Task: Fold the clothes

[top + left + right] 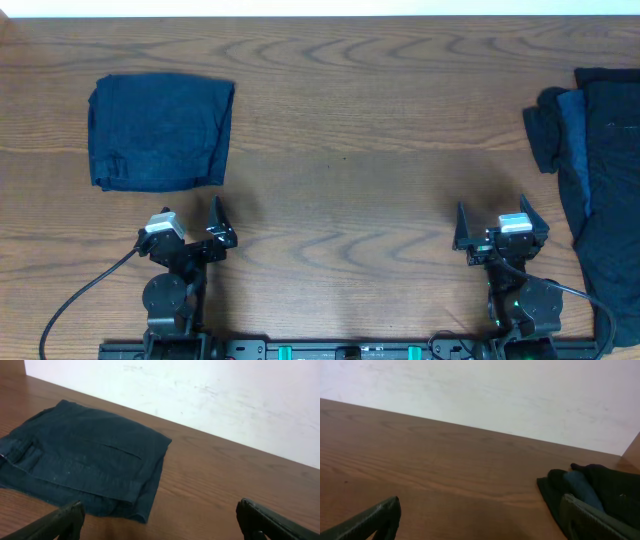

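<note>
A navy garment (160, 132), folded into a rough rectangle, lies flat at the table's far left. It fills the left half of the left wrist view as the folded garment (90, 460). My left gripper (190, 215) stands open just in front of it, apart from the cloth; the left gripper (160, 510) has only bare wood between its jaws. A heap of dark clothes (600, 180) lies along the right edge, seen as the dark heap (600, 485). My right gripper (493, 212) is open and empty to its left, as the right gripper (481, 505) shows.
The wooden table (350, 150) stretches between the two cloth areas. A pale wall (495, 395) runs behind the far edge. Both arm bases and a black cable (80, 300) sit along the near edge.
</note>
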